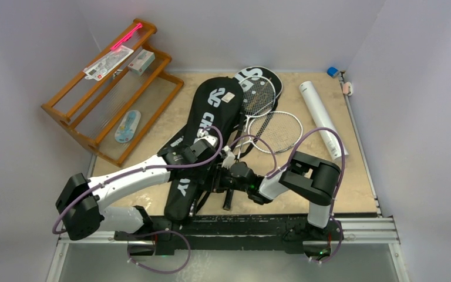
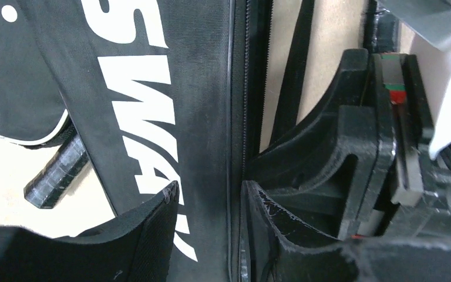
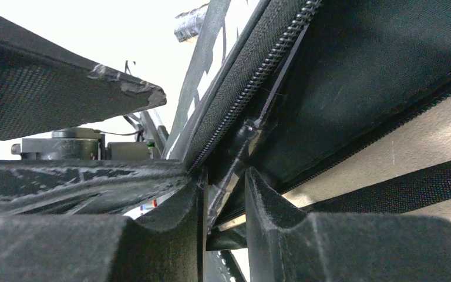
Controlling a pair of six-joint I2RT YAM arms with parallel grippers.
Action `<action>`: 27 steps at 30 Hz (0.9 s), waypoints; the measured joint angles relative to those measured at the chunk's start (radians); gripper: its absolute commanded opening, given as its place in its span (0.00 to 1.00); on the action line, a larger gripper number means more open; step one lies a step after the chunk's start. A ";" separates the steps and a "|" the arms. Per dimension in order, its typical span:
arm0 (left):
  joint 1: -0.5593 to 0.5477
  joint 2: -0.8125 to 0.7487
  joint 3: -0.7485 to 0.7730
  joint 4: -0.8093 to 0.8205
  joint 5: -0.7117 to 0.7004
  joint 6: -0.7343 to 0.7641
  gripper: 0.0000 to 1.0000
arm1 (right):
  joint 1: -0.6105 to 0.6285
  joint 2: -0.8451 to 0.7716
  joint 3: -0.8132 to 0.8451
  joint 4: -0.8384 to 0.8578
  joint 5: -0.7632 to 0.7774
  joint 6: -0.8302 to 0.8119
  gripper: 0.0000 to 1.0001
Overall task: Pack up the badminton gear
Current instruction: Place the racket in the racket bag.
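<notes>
The black cover lettered "CROSSWAY" (image 1: 211, 111) lies slantwise on the table, its narrow end between both arms. My left gripper (image 1: 211, 157) (image 2: 210, 235) is open, and the cover's zipper edge (image 2: 238, 147) runs through the gap beside its right finger. My right gripper (image 1: 222, 176) (image 3: 223, 223) is shut on a racket handle at the cover's opening. A black racket handle (image 2: 56, 176) pokes out under the cover. Two rackets (image 1: 279, 132) lie beside it, partly over the second cover (image 1: 259, 75). The long white tube (image 1: 323, 117) rests at the right. No shuttlecock shows.
An orange-brown wooden rack (image 1: 103, 94) with packets and a pink stick (image 1: 123, 40) stands at the back left. Black straps (image 3: 399, 188) trail from the cover across the tan tabletop (image 1: 358, 188). The two grippers sit very close together.
</notes>
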 measured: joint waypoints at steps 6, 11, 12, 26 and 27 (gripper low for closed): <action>0.000 0.060 -0.007 0.049 -0.032 -0.001 0.42 | 0.000 -0.003 0.000 -0.008 0.005 -0.019 0.10; 0.001 0.129 -0.005 0.067 -0.061 -0.007 0.15 | 0.000 -0.003 0.000 -0.017 0.006 -0.029 0.10; 0.001 0.137 -0.003 0.068 -0.062 -0.012 0.05 | 0.000 -0.003 0.000 -0.016 0.007 -0.030 0.10; 0.003 0.078 0.082 0.015 -0.043 -0.019 0.00 | -0.036 -0.043 0.000 -0.039 0.010 -0.031 0.08; 0.004 0.058 0.082 0.017 -0.033 -0.019 0.00 | -0.040 -0.043 0.000 -0.039 0.002 -0.031 0.08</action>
